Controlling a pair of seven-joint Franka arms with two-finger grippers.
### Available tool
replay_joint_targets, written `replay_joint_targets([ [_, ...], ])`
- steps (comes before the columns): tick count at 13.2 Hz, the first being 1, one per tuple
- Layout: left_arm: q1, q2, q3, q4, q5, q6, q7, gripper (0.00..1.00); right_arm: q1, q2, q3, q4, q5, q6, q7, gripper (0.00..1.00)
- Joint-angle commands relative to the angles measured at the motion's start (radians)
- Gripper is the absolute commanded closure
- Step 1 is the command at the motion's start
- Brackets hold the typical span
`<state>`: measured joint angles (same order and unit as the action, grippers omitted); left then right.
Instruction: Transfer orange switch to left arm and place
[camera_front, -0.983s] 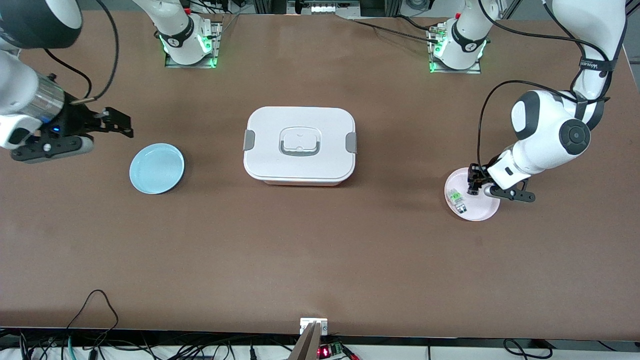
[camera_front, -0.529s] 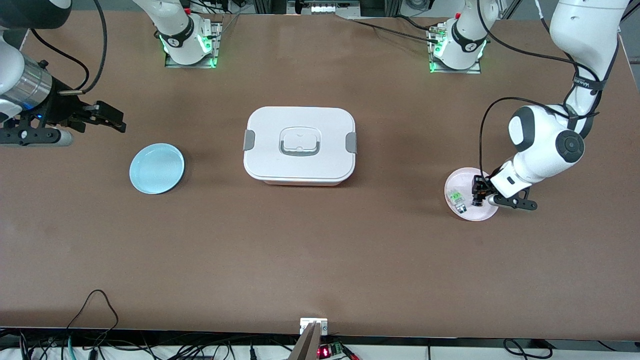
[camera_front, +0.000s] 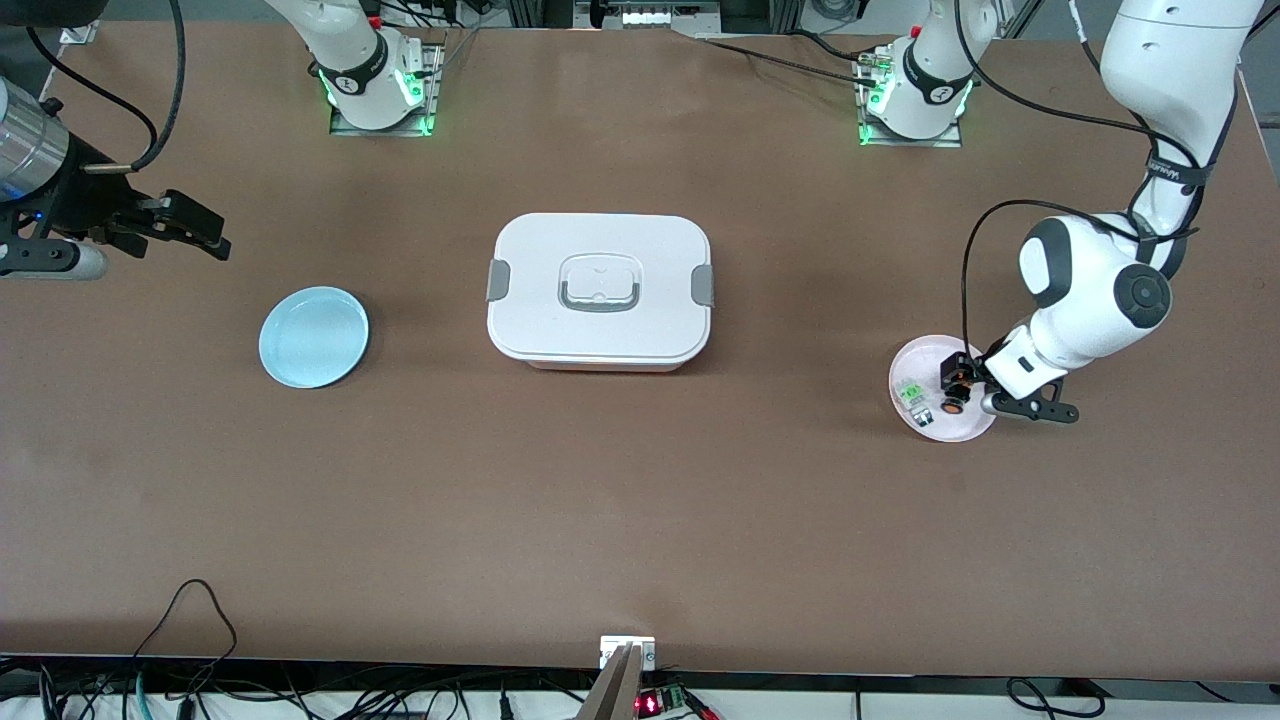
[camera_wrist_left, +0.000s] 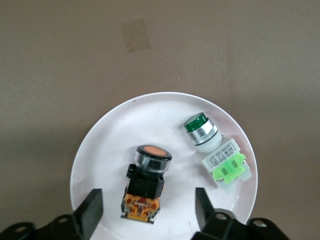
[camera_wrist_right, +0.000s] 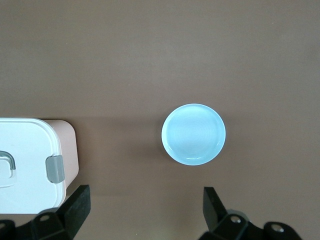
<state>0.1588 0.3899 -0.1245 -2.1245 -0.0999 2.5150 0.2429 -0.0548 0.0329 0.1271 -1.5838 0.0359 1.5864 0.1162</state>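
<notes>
The orange switch lies on its side on a small pale pink plate at the left arm's end of the table. In the left wrist view the switch lies between the two fingers with a gap on each side. My left gripper is open, low over the plate, and also shows in its wrist view. My right gripper is open and empty in the air at the right arm's end, and shows in its wrist view. The white box stands mid-table.
A green-and-clear component lies on the same plate beside the switch, also in the left wrist view. An empty light blue plate sits between the box and the right arm's end. The right wrist view shows the blue plate and the box's corner.
My left gripper has shifted a little over the pink plate, and the switch's orange top now shows. My right gripper has moved away from the blue plate toward the table's end.
</notes>
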Motion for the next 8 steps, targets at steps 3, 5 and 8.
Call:
replay_joint_targets([
  [3, -0.001, -0.228, -0.001, -0.057, 0.023, -0.093, 0.007, 0.00, -0.007, -0.002, 0.005, 0.016, -0.005, -0.017, 0.016, 0.00],
  [5, -0.007, -0.333, -0.001, 0.003, 0.023, -0.216, 0.012, 0.00, -0.004, -0.001, 0.005, 0.050, -0.011, -0.020, 0.008, 0.00],
  [8, -0.010, -0.414, -0.011, 0.183, 0.026, -0.495, 0.009, 0.00, 0.000, -0.001, 0.005, 0.056, -0.019, -0.046, 0.006, 0.00],
])
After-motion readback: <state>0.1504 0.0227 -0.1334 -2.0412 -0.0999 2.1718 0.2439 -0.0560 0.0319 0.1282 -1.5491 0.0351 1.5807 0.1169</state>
